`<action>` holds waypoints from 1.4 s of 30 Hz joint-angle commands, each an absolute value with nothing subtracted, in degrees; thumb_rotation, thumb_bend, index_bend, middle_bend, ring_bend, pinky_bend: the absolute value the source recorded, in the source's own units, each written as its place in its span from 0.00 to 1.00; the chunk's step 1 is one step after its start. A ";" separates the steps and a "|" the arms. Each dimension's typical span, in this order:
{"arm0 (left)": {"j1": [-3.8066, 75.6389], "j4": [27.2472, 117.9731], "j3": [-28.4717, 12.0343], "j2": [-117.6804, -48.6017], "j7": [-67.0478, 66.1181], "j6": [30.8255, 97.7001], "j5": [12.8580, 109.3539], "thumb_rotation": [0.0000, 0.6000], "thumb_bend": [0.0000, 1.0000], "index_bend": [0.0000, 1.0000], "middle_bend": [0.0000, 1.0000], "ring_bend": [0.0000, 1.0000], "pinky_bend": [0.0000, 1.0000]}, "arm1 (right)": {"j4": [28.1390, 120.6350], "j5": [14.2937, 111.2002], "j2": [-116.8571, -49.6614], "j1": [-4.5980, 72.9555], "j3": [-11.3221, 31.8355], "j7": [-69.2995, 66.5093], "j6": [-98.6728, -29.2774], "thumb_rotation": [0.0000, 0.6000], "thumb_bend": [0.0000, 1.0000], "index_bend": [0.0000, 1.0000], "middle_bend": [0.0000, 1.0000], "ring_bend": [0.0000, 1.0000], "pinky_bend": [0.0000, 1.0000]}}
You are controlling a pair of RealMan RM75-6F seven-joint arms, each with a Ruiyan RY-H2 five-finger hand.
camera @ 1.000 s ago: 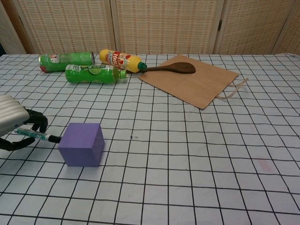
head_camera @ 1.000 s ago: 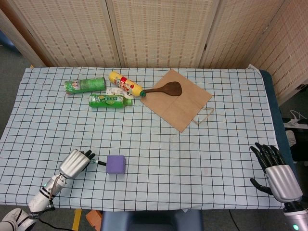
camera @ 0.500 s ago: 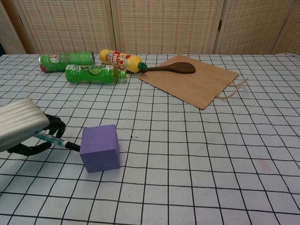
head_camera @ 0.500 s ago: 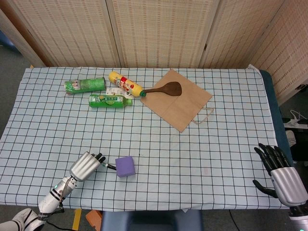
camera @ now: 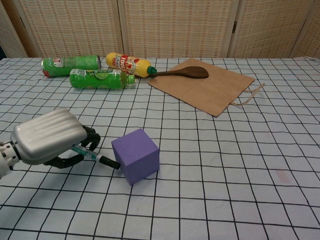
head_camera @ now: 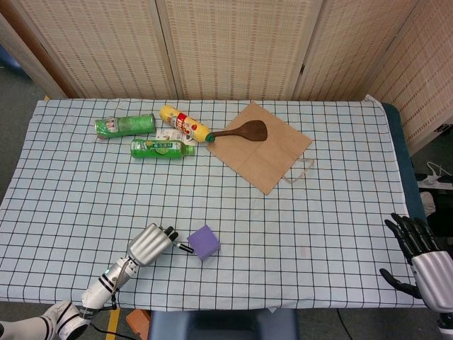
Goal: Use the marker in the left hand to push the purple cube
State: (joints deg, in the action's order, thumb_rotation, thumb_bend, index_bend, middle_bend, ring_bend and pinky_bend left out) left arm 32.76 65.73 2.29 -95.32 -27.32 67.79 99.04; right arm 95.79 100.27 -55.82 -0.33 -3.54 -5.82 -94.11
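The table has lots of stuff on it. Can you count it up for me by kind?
Bottles and cans: 3, green can, green bottle, yellow bottle
Wooden spoon: 1
Paper bag: 1
Purple cube: 1
Marker, held by the left hand: 1
Total: 7

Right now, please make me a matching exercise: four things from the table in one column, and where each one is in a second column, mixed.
Things:
1. purple cube
2. marker
3. wooden spoon
4. yellow bottle

Places:
A. held in the left hand
B. lying on the paper bag
C. at the marker's tip
D. beside the green bottles

Pairs: 1-C, 2-A, 3-B, 4-D
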 commanded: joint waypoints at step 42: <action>44.84 49.94 -4.49 -109.45 -18.17 63.75 94.77 1.00 0.61 0.77 0.78 0.80 1.00 | 95.89 96.62 -54.69 -2.11 -1.61 -6.72 -94.55 1.00 0.11 0.00 0.00 0.00 0.00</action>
